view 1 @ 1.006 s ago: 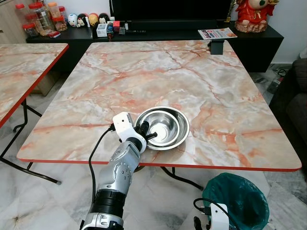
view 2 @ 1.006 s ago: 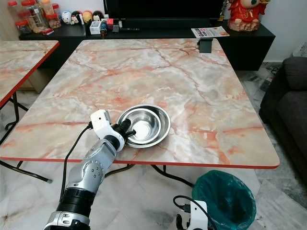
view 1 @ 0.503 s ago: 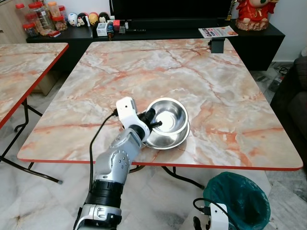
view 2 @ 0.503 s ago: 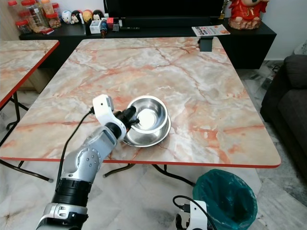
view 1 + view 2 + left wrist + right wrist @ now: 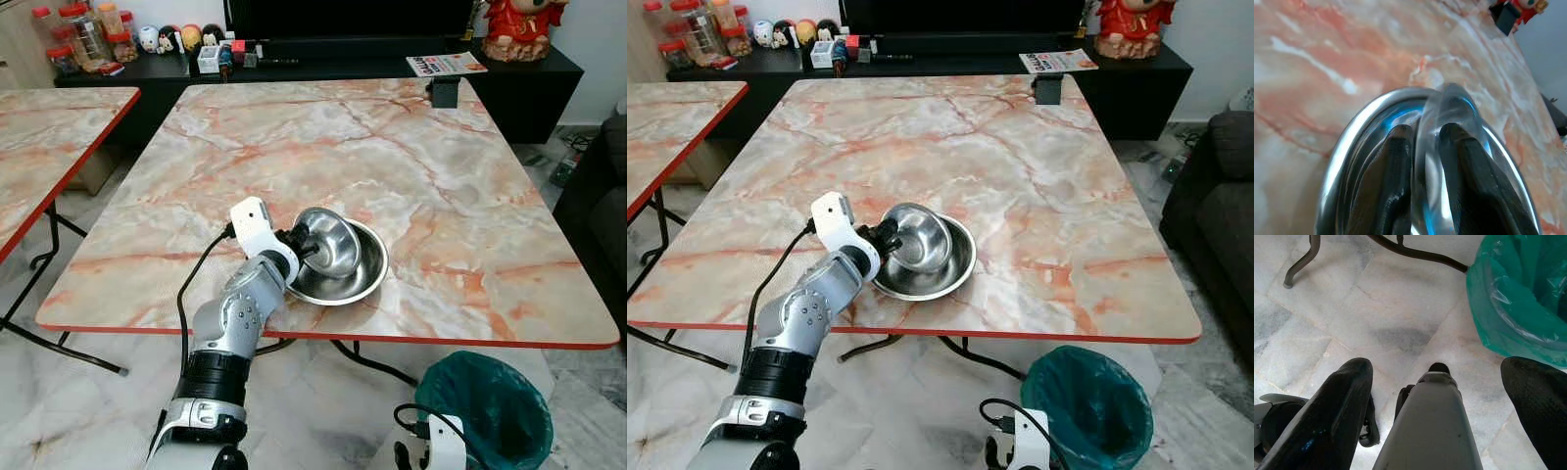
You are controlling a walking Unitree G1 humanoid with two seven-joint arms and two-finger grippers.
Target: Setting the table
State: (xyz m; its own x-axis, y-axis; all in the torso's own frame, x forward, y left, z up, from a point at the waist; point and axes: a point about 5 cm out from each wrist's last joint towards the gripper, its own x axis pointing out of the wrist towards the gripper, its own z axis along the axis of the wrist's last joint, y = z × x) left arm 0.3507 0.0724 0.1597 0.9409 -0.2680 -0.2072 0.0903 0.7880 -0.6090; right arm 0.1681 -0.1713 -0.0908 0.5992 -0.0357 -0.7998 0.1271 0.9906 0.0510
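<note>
Two steel bowls sit near the front edge of the marble table (image 5: 392, 147). The wider lower bowl (image 5: 361, 279) rests flat on the top. The smaller upper bowl (image 5: 330, 240) is tipped up on its side inside it. My left gripper (image 5: 306, 247) is shut on that smaller bowl's rim; in the left wrist view the rim (image 5: 1426, 147) runs between the two black fingers (image 5: 1393, 181). My right gripper (image 5: 1437, 363) hangs open low over the floor, close to the green bin (image 5: 1518, 293).
A green-lined bin (image 5: 485, 406) stands on the floor below the table's front right. A second marble table (image 5: 39, 127) is at the left, a dark sofa (image 5: 1225, 196) at the right. A black sideboard (image 5: 147, 69) with jars is behind; a small black box (image 5: 444, 92) sits at the far edge.
My left gripper has tipped the smaller bowl steeply onto its side inside the larger one. The larger bowl stays in place.
</note>
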